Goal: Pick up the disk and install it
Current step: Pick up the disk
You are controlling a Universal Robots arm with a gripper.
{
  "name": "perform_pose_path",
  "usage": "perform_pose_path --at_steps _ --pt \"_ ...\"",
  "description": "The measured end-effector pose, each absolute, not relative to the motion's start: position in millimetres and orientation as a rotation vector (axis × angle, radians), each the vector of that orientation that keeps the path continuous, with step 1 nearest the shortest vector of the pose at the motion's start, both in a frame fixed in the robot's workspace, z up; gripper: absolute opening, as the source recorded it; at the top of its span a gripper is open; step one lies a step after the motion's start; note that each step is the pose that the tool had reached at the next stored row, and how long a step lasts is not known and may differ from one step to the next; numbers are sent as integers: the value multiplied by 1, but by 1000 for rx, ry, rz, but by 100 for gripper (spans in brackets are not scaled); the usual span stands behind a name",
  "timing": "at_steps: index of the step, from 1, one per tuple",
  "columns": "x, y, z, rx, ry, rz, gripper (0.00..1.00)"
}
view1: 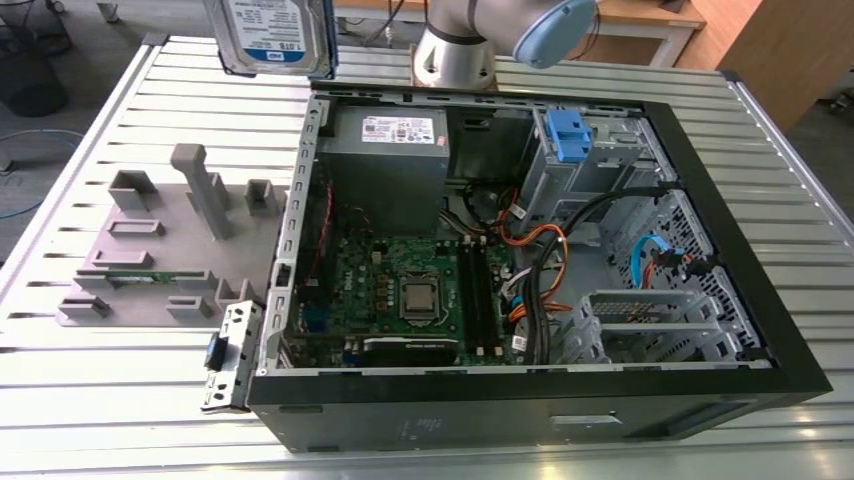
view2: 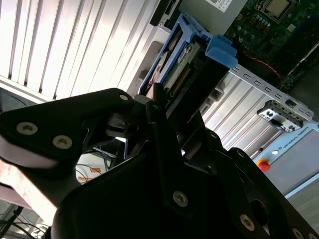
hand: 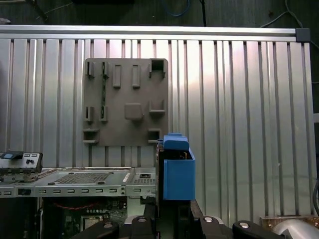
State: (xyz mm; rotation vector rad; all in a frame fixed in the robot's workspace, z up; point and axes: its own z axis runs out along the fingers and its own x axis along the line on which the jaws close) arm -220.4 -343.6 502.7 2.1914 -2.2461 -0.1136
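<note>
The disk [view1: 274, 35] is up in the air. It hangs above the table [view1: 747, 120], close to the robot arm [view1: 467, 40] and near the back corner of the open computer case [view1: 534, 405], on the exterior view's left. Its white and blue label faces the camera in the exterior view.

The gripper [view2: 167, 107] has the disk. In the second wrist view the dark jaws are closed tight on one end of it, and the other end sticks out with its blue frame [view2: 219, 50] around it. In the first wrist view the blue frame stands up just past the gripper, with the table far below.

So the picking up part looks done. The disk touches nothing but the gripper.

The putting in part is not done. The disk is outside the computer case and well apart from the inside of it. The case lies open on the table. Inside it are a green board [view1: 400, 280], a grey box [view1: 387, 150], many wires and a blue handle [view1: 566, 135] by the metal racks. A grey holder plate [view1: 147, 250] lies on the table beside the case.
</note>
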Motion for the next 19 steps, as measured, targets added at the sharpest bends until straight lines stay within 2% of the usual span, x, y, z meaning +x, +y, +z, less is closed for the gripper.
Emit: perform_pose_path --at_steps 19 --pt "-173 -344 498 2192 -2247 -116 35"
